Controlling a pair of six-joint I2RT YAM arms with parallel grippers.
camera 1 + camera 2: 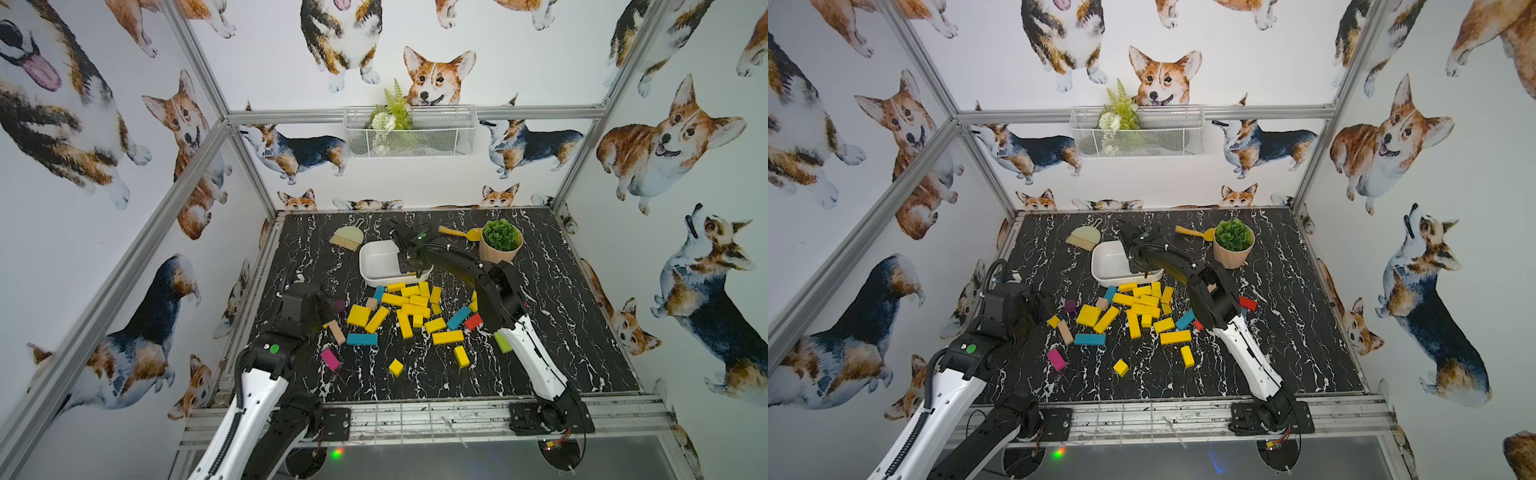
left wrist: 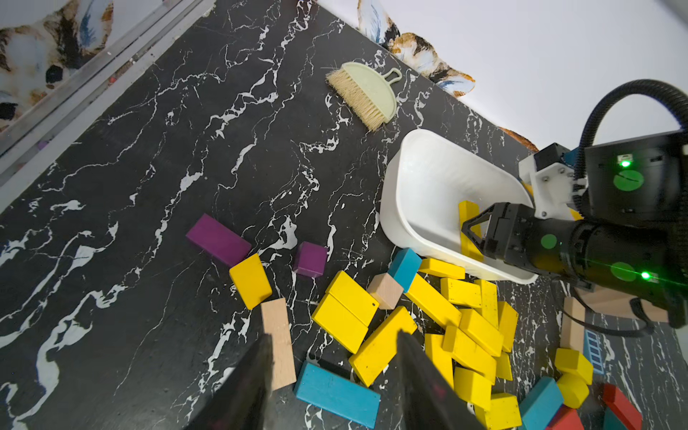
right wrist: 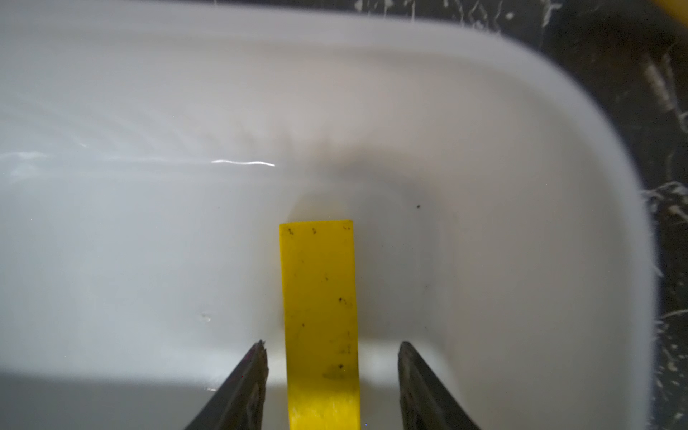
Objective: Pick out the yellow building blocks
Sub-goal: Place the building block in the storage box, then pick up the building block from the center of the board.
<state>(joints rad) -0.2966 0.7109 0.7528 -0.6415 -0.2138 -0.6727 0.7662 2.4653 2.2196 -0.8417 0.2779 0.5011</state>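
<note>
Several yellow building blocks lie heaped mid-table, seen in both top views, with two more nearer the front. My right gripper hangs open inside the white bin. A yellow bar stands between its fingers with a gap on each side. From the left wrist view that bar leans in the bin at the right gripper. My left gripper is open above the pile's left edge, holding nothing.
A hand brush, a yellow scoop and a potted plant stand at the back. Teal, magenta, red, lime, bare-wood and purple blocks lie around the pile.
</note>
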